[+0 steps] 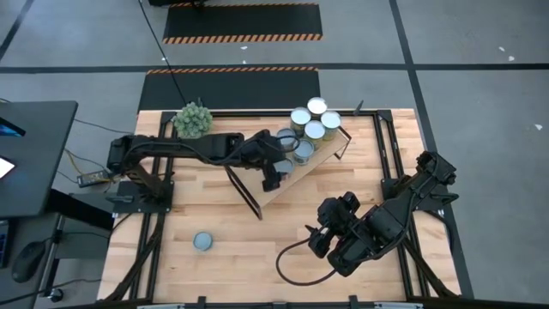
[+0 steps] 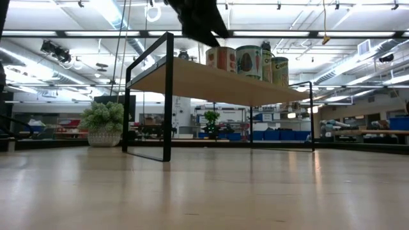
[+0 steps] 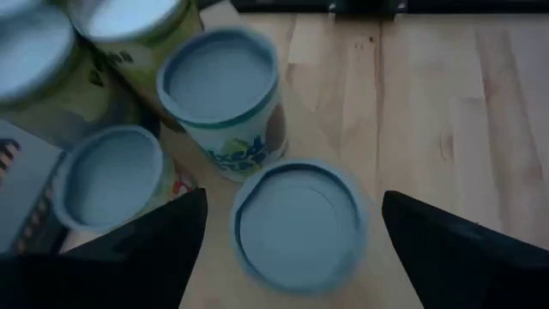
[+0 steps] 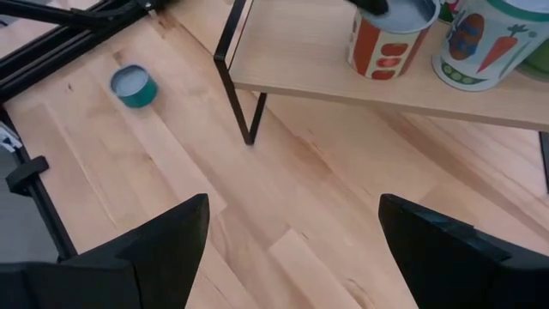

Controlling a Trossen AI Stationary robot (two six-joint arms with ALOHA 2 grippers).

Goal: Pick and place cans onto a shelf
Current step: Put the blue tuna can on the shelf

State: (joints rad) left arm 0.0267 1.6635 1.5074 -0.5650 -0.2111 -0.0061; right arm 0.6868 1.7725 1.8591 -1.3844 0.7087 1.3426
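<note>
Nearest us, one small short teal-sided metal can lies on the tabletop, well clear of the long light-wood shelf. Our right gripper, fingers wide and empty, sits nearer it. Farther off, our left gripper hovers wide over shelved cans.

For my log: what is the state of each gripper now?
Left gripper: open, jaws either side of a can on the shelf, not gripping.
Right gripper: open, empty.

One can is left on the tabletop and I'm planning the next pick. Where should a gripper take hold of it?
The lone can stands upright with clear table all around. Likely best: descend from straight above and close on opposite sides of its round wall. It is short, so a level side approach risks scraping the wood.
</note>
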